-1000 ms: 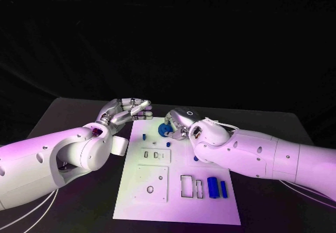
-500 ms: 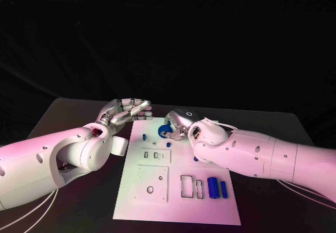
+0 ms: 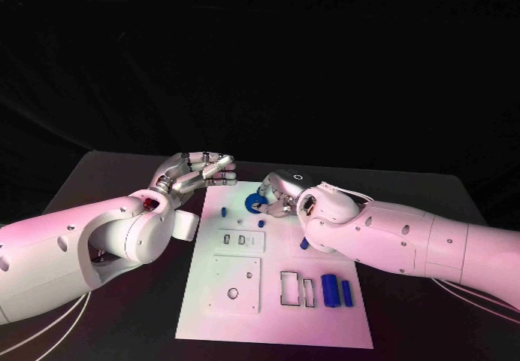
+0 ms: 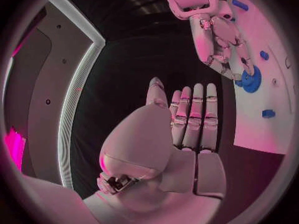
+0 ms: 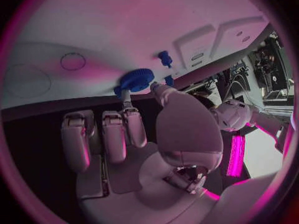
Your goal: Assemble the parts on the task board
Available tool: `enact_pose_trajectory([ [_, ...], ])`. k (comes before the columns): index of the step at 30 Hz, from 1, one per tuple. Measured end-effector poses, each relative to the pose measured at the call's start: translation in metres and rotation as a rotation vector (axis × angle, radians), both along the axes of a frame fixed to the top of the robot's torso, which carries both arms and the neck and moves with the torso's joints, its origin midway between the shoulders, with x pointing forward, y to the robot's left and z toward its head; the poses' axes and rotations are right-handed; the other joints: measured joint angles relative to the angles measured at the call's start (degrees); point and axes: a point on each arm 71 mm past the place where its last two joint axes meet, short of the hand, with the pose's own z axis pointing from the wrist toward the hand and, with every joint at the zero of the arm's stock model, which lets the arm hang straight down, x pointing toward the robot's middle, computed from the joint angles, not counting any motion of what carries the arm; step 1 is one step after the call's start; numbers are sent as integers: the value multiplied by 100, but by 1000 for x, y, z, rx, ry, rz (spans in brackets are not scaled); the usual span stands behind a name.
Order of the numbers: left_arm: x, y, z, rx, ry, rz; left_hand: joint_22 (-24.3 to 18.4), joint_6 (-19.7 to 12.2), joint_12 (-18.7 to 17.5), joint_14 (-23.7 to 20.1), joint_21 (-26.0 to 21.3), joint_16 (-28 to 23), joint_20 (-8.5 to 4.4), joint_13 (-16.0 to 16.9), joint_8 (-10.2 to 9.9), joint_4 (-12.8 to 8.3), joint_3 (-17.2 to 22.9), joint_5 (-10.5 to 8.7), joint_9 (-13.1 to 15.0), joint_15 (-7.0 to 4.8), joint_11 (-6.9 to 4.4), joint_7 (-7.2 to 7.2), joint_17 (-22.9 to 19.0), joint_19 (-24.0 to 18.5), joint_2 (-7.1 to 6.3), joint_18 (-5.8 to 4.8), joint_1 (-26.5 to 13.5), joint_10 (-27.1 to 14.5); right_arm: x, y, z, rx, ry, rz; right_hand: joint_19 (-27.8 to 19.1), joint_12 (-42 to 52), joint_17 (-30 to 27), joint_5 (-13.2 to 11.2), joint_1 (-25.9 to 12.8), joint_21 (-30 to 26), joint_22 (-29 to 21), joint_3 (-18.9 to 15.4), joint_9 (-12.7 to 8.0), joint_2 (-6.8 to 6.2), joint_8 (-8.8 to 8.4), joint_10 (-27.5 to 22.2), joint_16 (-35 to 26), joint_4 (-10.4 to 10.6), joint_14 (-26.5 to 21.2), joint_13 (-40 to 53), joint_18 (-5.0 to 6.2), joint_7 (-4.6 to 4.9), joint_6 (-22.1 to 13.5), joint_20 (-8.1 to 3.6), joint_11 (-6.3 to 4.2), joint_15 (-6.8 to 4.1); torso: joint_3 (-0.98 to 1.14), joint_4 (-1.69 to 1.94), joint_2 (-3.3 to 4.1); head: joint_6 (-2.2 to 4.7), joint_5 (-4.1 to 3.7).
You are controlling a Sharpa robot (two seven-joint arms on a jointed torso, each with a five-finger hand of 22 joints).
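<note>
Silver fingers of the left hand (image 3: 198, 171) are hovering curled but apart over the table (image 3: 108, 180), just off the ten o'clock corner of the task board (image 3: 276, 316), gripping nothing. Moving across, two small blue pegs (image 3: 225, 212) are standing on the board's far end, one on the left and one (image 3: 262, 222) nearer the middle, and between them at about twelve o'clock the blue gear (image 3: 255, 201) is sitting, with the right hand (image 3: 284, 192) closing a thumb and fingertip on its rim. I am judging the gear is being seated or turned; if the pinch is slipping or the hand is pressing off-centre, the gear could be tipping, jamming on its post, or knocking the neighbouring peg. Further right and nearer me, at around five o'clock, two blue cylinders (image 3: 329, 289) are lying side by side beside empty rectangular slots. I am counting one gear, two pegs and two cylinders, plus a blue scrap half hidden under the right arm.
</note>
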Motion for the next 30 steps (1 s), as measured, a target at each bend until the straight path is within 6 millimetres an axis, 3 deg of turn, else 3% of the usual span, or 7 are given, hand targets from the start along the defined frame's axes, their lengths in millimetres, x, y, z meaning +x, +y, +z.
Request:
enact_pose_trajectory([
  [6,1,1,0,2,0,3,0,0,0,0,0,0,0,0,0,0,0,0,0,0,0,0,0,0,0,0,0,0,-6,-16,5,54,-29,-4,0,14,0,126,286,0,0,118,-56,-108,0,46,0,-117,0,2,0,0,0,0,-5,0,10,-5,-3,16,2],
  [12,3,5,-1,6,1,14,-5,0,-21,-21,0,0,-1,0,0,0,0,-25,9,21,21,0,11,0,23,0,23,-21,-14,-50,23,135,-68,-24,0,13,0,117,376,0,-1,133,-74,-178,0,46,0,-133,0,5,1,0,0,0,-5,0,26,-41,-29,39,5],
  [15,4,6,-2,7,1,18,-5,0,-21,-21,0,0,-1,0,0,0,0,-25,9,21,21,0,10,0,23,-1,23,-21,-14,-80,33,165,-53,-60,0,13,1,-19,607,-83,-1,162,-93,-190,0,46,0,-215,0,5,0,0,0,0,-5,0,39,-72,-53,44,1],
  [23,7,9,-3,9,2,26,-4,0,-21,-21,0,0,-1,5,0,17,-17,-25,14,21,20,0,16,1,23,0,23,-21,-15,-153,38,233,81,-120,0,-114,4,-31,1182,-319,-2,22,-159,-314,-24,-78,0,-595,0,4,1,39,-39,0,56,0,87,-173,-114,55,1],
  [30,9,10,-4,7,3,25,-4,0,-21,-21,-22,0,-1,5,0,17,-17,-25,14,21,20,0,15,1,23,0,23,-21,-14,-187,33,274,148,-123,0,-158,4,37,1423,-365,-2,-7,-203,-329,-47,-130,0,-782,20,4,1,70,-114,-1,68,20,134,-230,-141,38,-25],
])
